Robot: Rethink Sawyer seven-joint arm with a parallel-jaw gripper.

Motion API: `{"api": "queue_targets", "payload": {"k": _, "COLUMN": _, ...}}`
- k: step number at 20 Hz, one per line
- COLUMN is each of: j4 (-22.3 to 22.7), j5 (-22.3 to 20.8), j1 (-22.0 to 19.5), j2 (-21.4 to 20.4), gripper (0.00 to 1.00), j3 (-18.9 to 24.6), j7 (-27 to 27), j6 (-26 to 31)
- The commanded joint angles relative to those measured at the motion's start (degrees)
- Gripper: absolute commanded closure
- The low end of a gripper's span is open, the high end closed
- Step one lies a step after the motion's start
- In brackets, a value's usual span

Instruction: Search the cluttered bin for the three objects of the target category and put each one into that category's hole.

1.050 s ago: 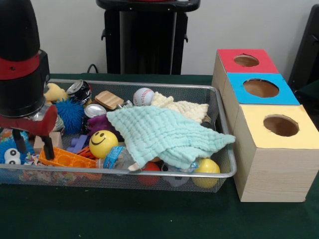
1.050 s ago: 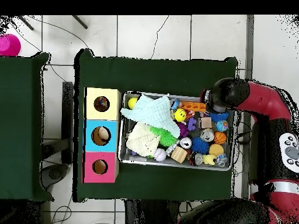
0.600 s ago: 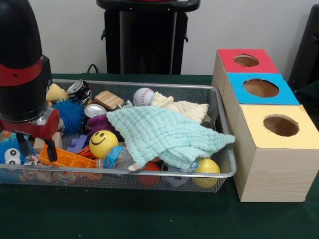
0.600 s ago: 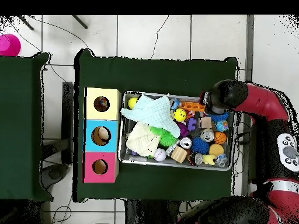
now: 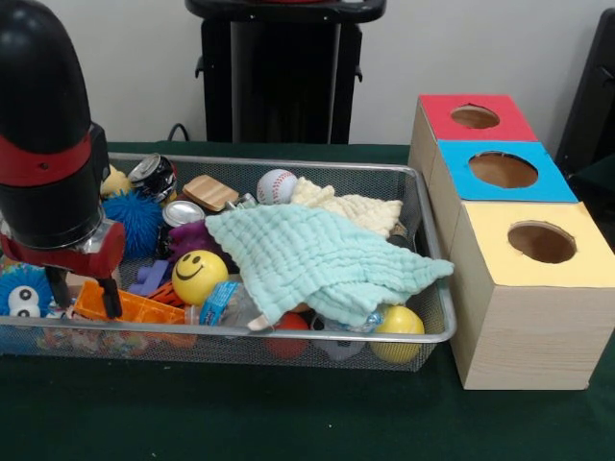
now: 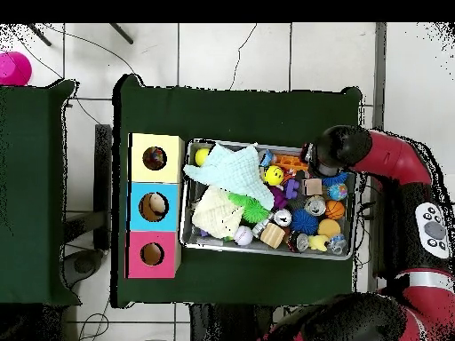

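My gripper (image 5: 86, 293) hangs open in the front-left corner of the wire mesh bin (image 5: 288, 338). Its two black fingers (image 5: 110, 296) dip among the toys, beside an orange plastic toy (image 5: 130, 305). Nothing is held between them. In the overhead view the arm's wrist (image 6: 331, 151) covers the gripper at the bin's top-right corner. A mint cloth (image 5: 317, 257) is spread over the right half of the bin, hiding what lies beneath. Around it lie a yellow smiley ball (image 5: 199, 277), a baseball (image 5: 277, 185), a plain yellow ball (image 5: 399, 322) and a blue spiky ball (image 5: 135, 221).
Three wooden boxes stand right of the bin, each with a round hole: red top (image 5: 476, 117), blue top (image 5: 503, 170), yellow top (image 5: 541, 242). Also in the bin are a cream cloth (image 5: 351, 206), two cans (image 5: 154, 176), a wooden block (image 5: 209, 192) and a blue googly-eyed toy (image 5: 24, 293).
The gripper has shifted a little to the right in the front view and sunk slightly lower into the bin. Its fingers stay apart. The objects have not moved.
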Motion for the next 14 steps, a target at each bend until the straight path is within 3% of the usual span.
{"api": "queue_targets", "payload": {"k": 1, "j4": 3.0, "j5": -3.4, "j1": -0.4, "j2": 2.5, "gripper": 0.00, "j3": 2.3, "j7": -12.3, "j6": -3.9}}
{"api": "queue_targets", "payload": {"k": 14, "j4": 1.8, "j5": -4.2, "j1": -0.4, "j2": 3.5, "gripper": 0.00, "j3": 2.3, "j7": -12.9, "j6": -5.7}}
